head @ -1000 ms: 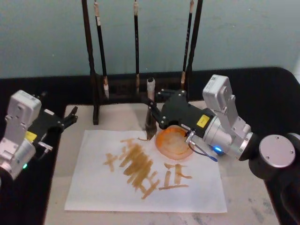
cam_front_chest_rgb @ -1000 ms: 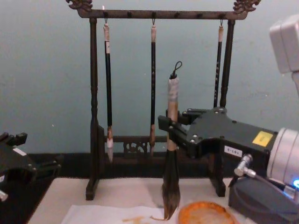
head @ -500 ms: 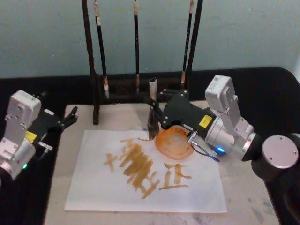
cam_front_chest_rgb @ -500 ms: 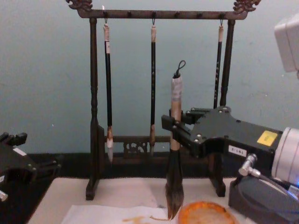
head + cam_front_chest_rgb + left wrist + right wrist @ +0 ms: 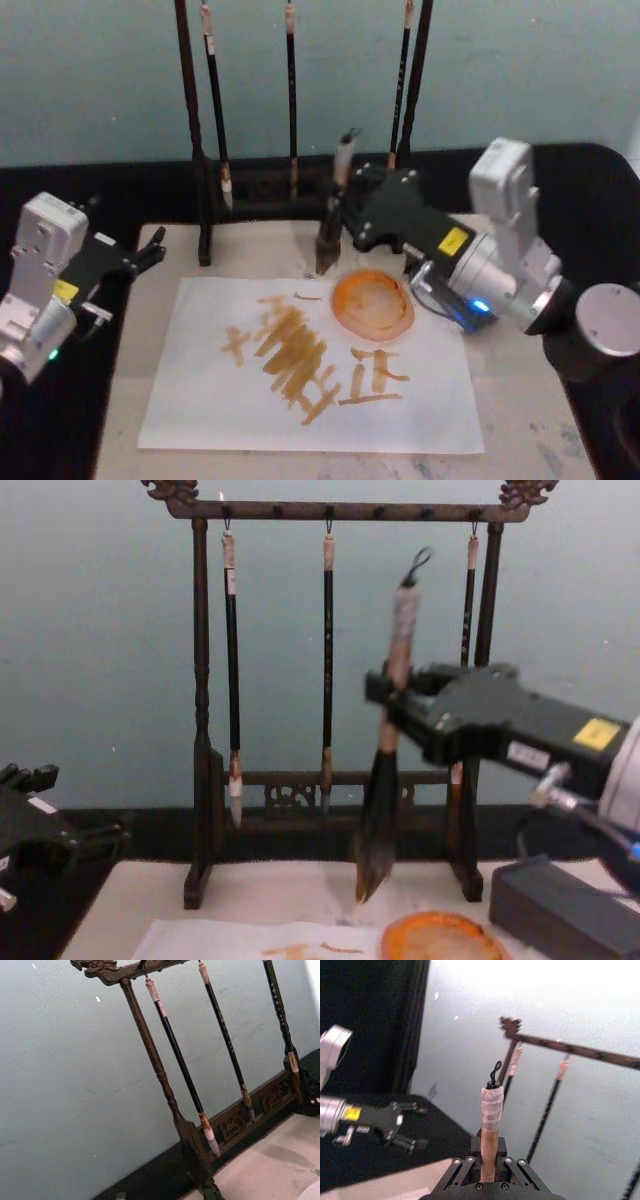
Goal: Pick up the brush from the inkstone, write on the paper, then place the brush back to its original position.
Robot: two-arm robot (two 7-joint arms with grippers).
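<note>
— Teal wall behind, brush rack standing along the table's far edge. Where is the brush hanging?
— The right gripper is pinching its pale handle and holding it tilted, tuft tip near the paper's far edge, just beside the orange inkstone
— And the left gripper?
— It's sitting at the table's left edge, jaws spread, gripping nothing

The brush was lifted clear of the paper and tilted, the right gripper having been carried upward and to the right.
</note>
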